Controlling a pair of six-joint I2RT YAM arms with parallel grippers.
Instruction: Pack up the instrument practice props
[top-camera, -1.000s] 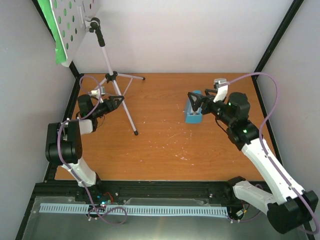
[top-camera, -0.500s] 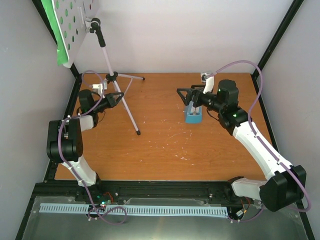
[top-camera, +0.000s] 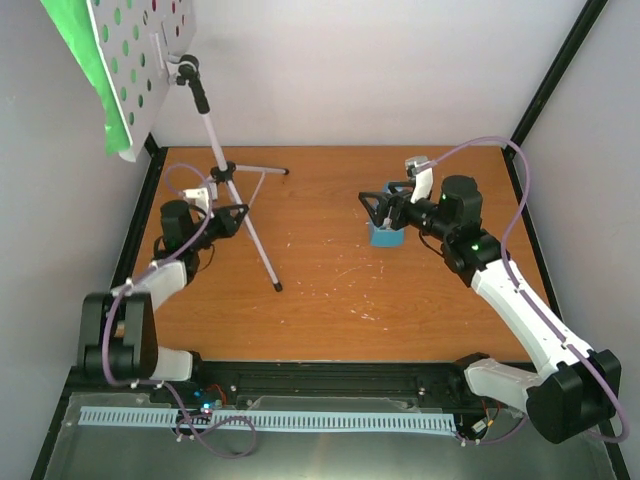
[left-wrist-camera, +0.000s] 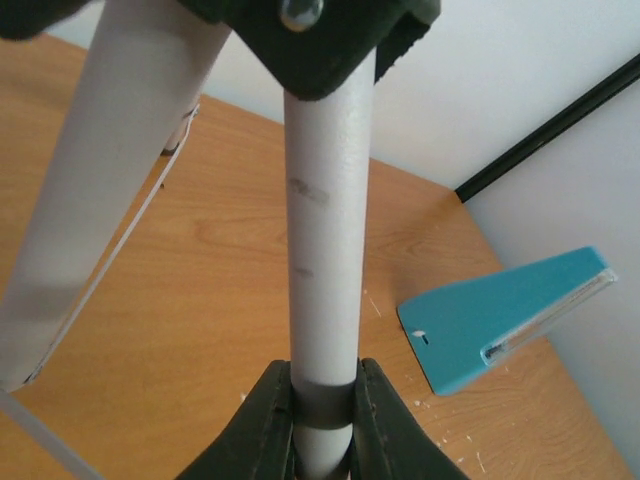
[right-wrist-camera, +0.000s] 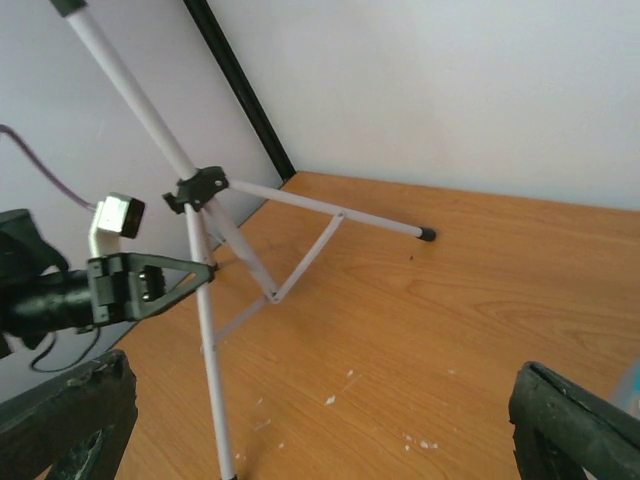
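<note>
At the counter's (top-camera: 330, 290) left side, the left end effector (top-camera: 238, 213) pinches one leg (left-wrist-camera: 322, 250) of the music stand (top-camera: 208, 115), whose tray (top-camera: 135, 60) carries a green page (top-camera: 80, 55). The grip should stay firm and any lift slow, since the stand looks top-heavy. Rightward, the blue metronome (top-camera: 384, 237) sits just beside the right end effector (top-camera: 378, 207), whose fingers are spread wide.

Boxed in by plain pale walls (top-camera: 380, 70) at 9, 12 and 3 o'clock. Floored with a scuffed orange-brown wooden surface (top-camera: 340, 300). Framed by black posts (top-camera: 558, 72) at 11 and 1 o'clock. Lit evenly.
</note>
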